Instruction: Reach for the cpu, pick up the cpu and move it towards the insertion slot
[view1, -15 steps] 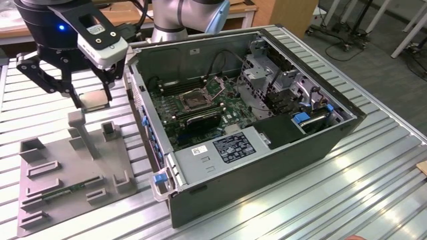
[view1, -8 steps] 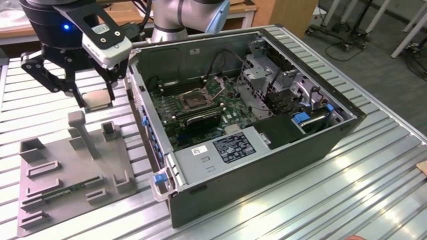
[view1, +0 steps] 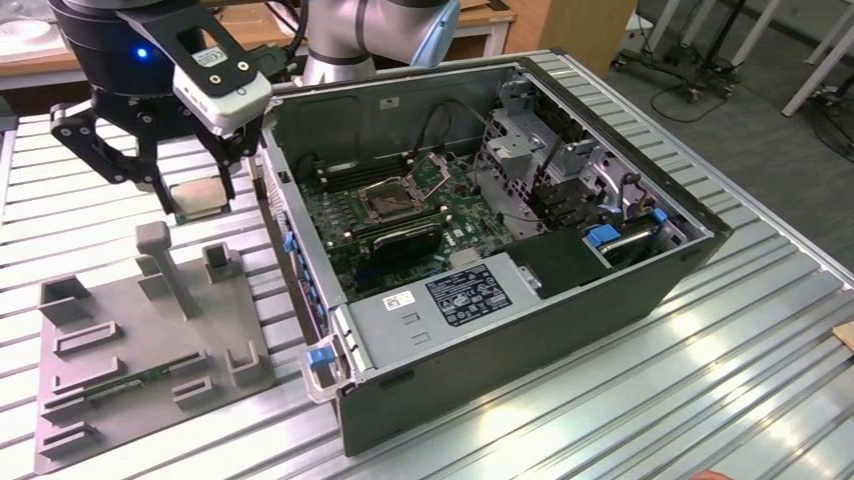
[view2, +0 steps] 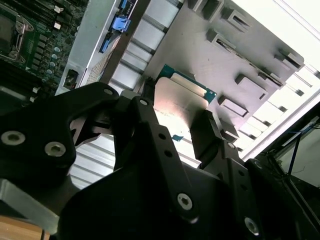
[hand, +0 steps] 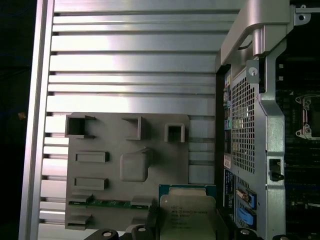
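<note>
My gripper (view1: 200, 200) is shut on the cpu (view1: 203, 197), a small square chip with a pale metal top, and holds it in the air above the slatted table, between the grey tray (view1: 80, 410) and the open computer case. Both wrist views show the cpu (view2: 182, 95) (hand: 187, 212) clamped between the black fingers (view2: 210, 135) (hand: 150, 220), green rim showing. The insertion slot (view1: 396, 197), a silver-framed square socket with a dark centre, lies on the motherboard inside the case, towards the exterior view's right of the gripper. It also appears at the edge of both wrist views (view2: 7, 30) (hand: 307, 117).
The grey tray (hand: 110, 145) has raised blocks and posts and holds a narrow green circuit strip (view1: 127, 385). The case wall (view1: 287, 230) stands between gripper and motherboard. Inside are black memory slots (view1: 400, 235), cables, drive bays and a power supply (view1: 454, 300).
</note>
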